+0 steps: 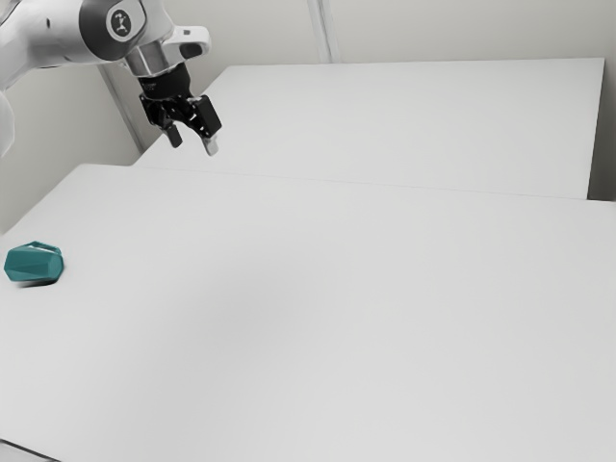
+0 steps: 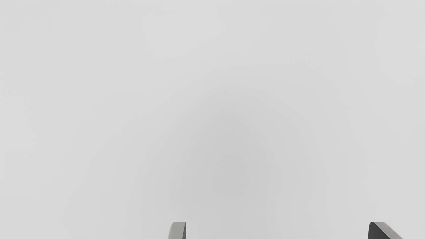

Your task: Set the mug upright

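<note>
In the exterior view, the white arm (image 1: 58, 31) comes in from about ten o'clock, and its black gripper (image 1: 192, 143) hangs in the air at ten o'clock from the middle of the view. Its two fingers stand spread, with a clear gap between the tips and nothing held in it. The teal, faceted mug (image 1: 35, 265) lies on its side on the white table (image 1: 337, 337), at nine o'clock in the view and toward eight o'clock from the gripper, well apart from it. The mug's handle (image 1: 39, 244) is on its upper side, around one o'clock from its body. Toward one o'clock, beyond a thin seam, is another flat white surface (image 1: 414, 125), with a pale wall (image 1: 452, 29) behind it. In the wrist view, the two fingertips (image 2: 178, 230) stand wide apart over a plain pale surface, where a soft grey shade lies just ahead of the gap.
</note>
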